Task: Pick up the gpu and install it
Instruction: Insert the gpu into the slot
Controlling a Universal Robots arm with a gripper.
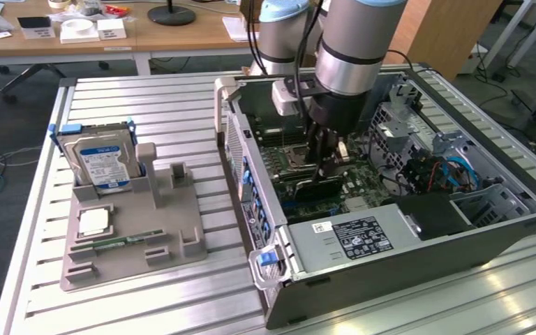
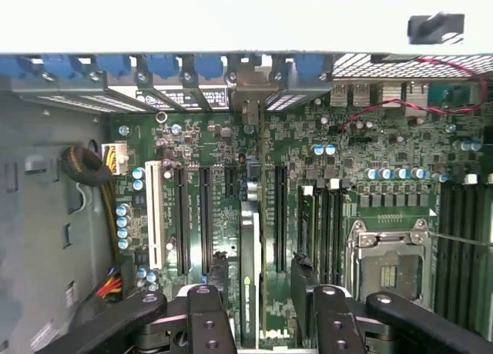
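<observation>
Gripper down inside the open black computer case

Exterior view has the grey parts tray with the silver blue-labelled hard drive outside the case; wrist view looks down onto the green motherboard, where black fingers stand open on either side of the thin gpu card, edge-on, upright in a slot

A lab: slatted aluminium workbench, open computer case, wooden desks behind

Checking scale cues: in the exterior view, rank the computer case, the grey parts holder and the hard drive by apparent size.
1. Computer case
2. Grey parts holder
3. Hard drive, standing upright in the holder
The gaps are plain.
</observation>
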